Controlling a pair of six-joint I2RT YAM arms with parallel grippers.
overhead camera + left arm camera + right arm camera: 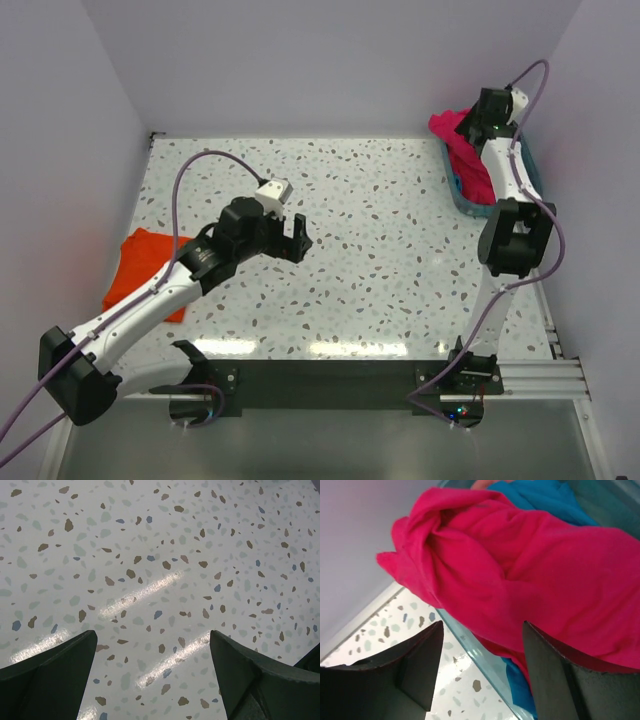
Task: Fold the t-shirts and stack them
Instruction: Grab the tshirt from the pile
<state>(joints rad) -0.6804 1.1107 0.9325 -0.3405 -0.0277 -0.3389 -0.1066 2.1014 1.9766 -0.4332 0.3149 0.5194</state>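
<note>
An orange t-shirt [147,268] lies folded flat at the table's left edge. A hot pink t-shirt [461,148] is heaped in a teal basket [533,172] at the back right, spilling over its left rim. The right wrist view shows that pink t-shirt [530,575] lying over a teal blue t-shirt [547,497]. My right gripper [472,132] hangs over the heap. Seen from the wrist, the right gripper [482,632] is open and holds no cloth. My left gripper [298,238] hovers over mid-table. In its own wrist view the left gripper [152,640] stands wide open over bare speckled tabletop.
The basket's clear bluish rim [480,652] runs diagonally between the right fingers. White walls close in the table at the back and both sides. The right arm's elbow [515,235] stands just in front of the basket.
</note>
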